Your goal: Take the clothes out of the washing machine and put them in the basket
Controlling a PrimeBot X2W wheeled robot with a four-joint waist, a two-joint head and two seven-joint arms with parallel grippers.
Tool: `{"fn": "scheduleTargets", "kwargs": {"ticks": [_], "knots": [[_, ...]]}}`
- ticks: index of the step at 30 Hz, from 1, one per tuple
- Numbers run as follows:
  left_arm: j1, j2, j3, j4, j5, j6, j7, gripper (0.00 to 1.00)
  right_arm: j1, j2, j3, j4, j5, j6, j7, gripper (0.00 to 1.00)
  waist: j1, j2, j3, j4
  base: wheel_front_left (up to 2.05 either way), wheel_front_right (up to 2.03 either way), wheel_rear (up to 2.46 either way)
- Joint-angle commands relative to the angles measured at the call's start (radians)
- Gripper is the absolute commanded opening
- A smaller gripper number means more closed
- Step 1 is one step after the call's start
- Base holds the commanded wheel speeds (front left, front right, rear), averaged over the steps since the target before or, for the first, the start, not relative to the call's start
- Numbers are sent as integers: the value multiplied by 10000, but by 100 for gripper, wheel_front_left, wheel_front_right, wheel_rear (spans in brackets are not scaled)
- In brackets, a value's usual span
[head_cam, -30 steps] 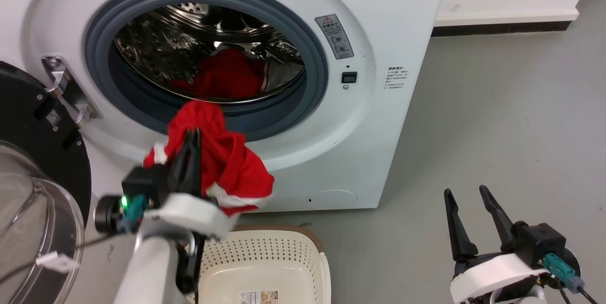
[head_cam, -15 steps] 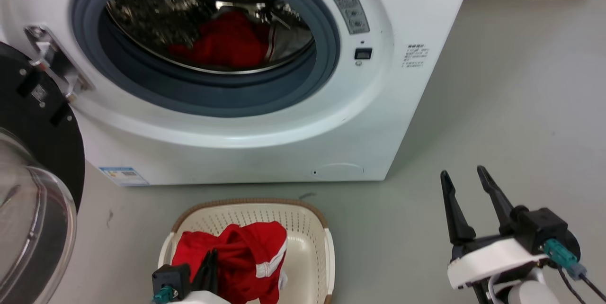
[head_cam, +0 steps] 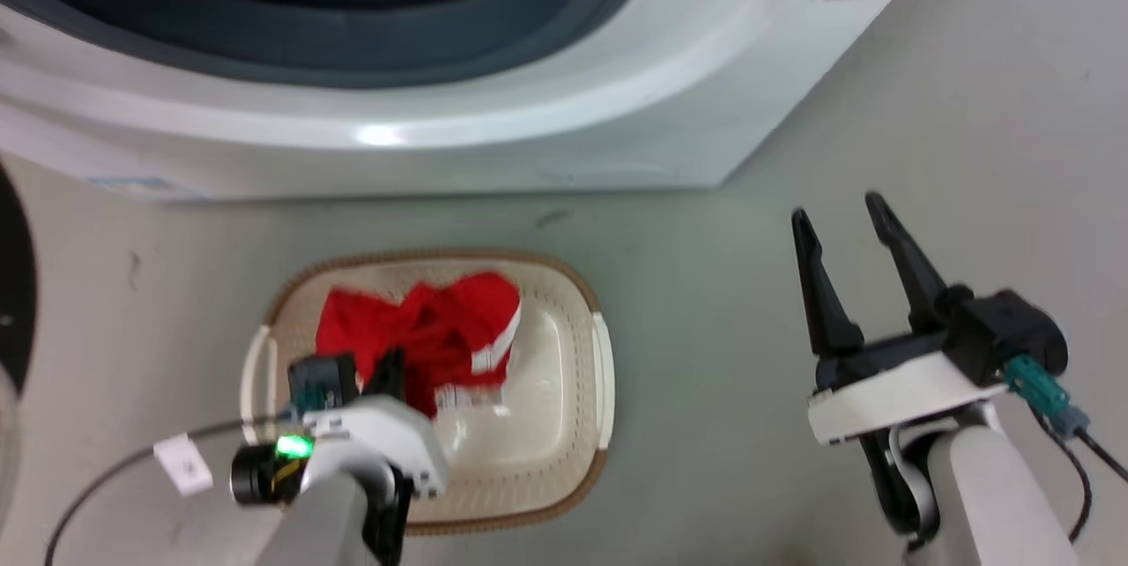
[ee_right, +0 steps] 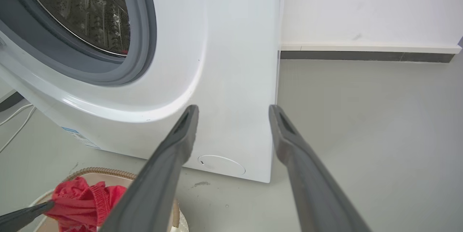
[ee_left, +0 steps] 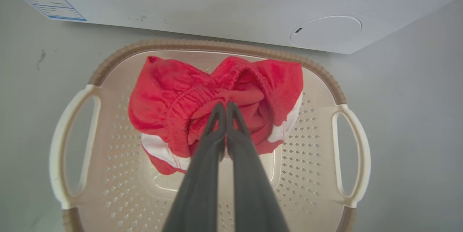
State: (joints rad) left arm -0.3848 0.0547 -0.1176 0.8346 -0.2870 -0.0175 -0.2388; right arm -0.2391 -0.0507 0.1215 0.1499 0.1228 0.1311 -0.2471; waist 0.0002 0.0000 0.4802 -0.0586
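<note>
One of the clothes, a red garment with white trim (ee_left: 170,94), hangs bunched over the floor of the cream basket (ee_left: 217,44). My left gripper (ee_left: 225,106) is shut on its gathered waistband. From the head camera the garment (head_cam: 441,328) fills the basket's (head_cam: 599,354) far middle part, with the left gripper (head_cam: 394,363) at its near edge. The white washing machine (head_cam: 529,125) stands just behind the basket, its grey door ring (ee_right: 144,44) and steel drum (ee_right: 83,11) open. My right gripper (head_cam: 837,213) is open and holds nothing, over the floor to the right; its fingers (ee_right: 182,134) are spread wide.
The black rim of the open door (head_cam: 13,284) sits at the far left. A cable with a white tag (head_cam: 181,465) trails from my left wrist. Grey floor (head_cam: 723,372) lies right of the basket, with a wall and dark baseboard (ee_right: 361,55) behind.
The head camera has tilted down. My left gripper has carried the red garment from in front of the door opening down into the basket. The right arm has moved a little lower.
</note>
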Motion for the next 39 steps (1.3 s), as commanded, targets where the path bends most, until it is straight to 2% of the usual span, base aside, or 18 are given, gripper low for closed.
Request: {"fn": "scheduleTargets", "kwargs": {"ticks": [1,6,13,20,21,22,23,27,34,39], "knots": [[-584,11,52,377,-44,-49,-76,0,-331,7,71,-54,-35,-7,-74,100,-2,0,1161,-248,0,0,0],[-2024,184,126,1879,-68,-27,-164,0,-956,7,412,-2,80,-7,-110,100,-2,0,2136,-649,0,0,0],[-3167,451,276,3629,-242,139,-147,0,-1434,12,647,122,266,-5,-185,100,-2,0,2932,-1108,0,0,0],[-3589,685,294,4318,-352,458,229,0,-1673,10,712,40,394,-7,-197,100,-2,0,3275,-1317,0,0,0],[-3600,706,291,4354,-350,485,253,17,-1678,10,701,42,406,-7,-198,100,-2,0,3270,-1322,0,0,0],[-3587,720,275,4386,-365,473,295,40,-1672,10,675,73,404,-7,-198,100,-2,0,3232,-1314,0,0,0],[-3566,732,267,4403,-374,485,247,100,-1658,10,650,111,388,-7,-199,100,-2,0,3174,-1288,0,0,0],[-3299,613,237,4464,-434,435,91,100,-1478,9,498,205,256,-7,-197,100,-2,0,2553,-1072,0,0,0],[-2467,234,54,4393,-468,170,-221,100,-807,4,29,384,-97,-7,-191,100,-2,0,696,-481,0,0,0],[-1557,68,-59,3354,-307,174,-279,100,-226,3,-396,419,-232,-7,-191,100,-2,0,-588,-143,0,0,0]]}}
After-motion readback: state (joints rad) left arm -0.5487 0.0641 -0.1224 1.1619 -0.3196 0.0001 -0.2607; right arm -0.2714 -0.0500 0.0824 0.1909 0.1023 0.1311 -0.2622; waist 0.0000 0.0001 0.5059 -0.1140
